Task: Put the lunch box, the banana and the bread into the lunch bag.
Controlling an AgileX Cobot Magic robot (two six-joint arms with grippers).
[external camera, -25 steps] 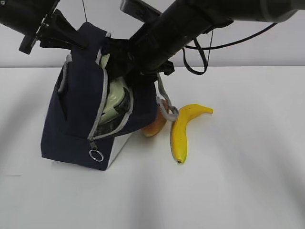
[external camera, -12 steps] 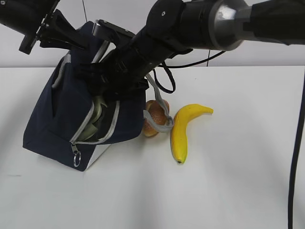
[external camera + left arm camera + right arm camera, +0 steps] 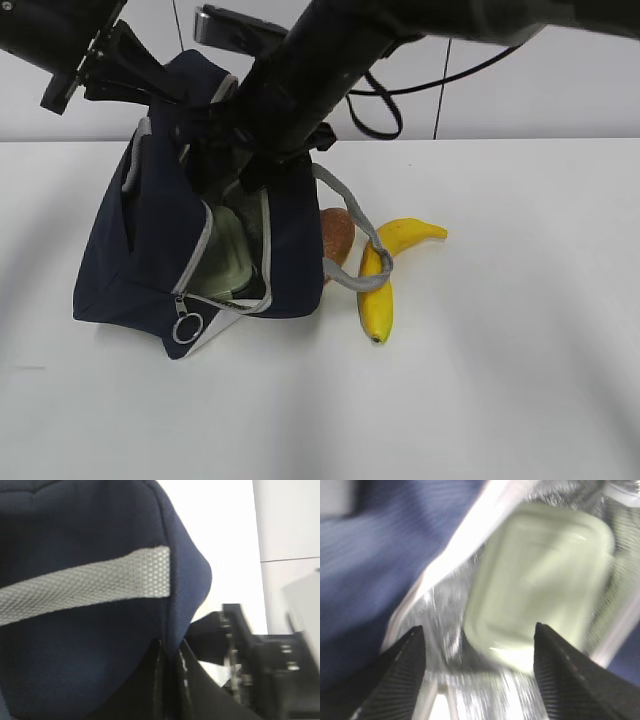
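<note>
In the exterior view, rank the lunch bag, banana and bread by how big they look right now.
1. Lunch bag, by far the largest.
2. Banana, with a grey strap lying across it.
3. Bread, smallest as seen, but the bag hides part of it, so its full size is unsure.

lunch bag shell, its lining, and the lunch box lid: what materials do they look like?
Lunch bag: matte navy woven fabric, with a grey webbing strap showing visible weave. Lining: shiny crinkled silver, probably foil-type insulation, though blurred. Lunch box lid: smooth pale-green plastic by its look, with moulded rounded corners and a soft sheen.
</note>
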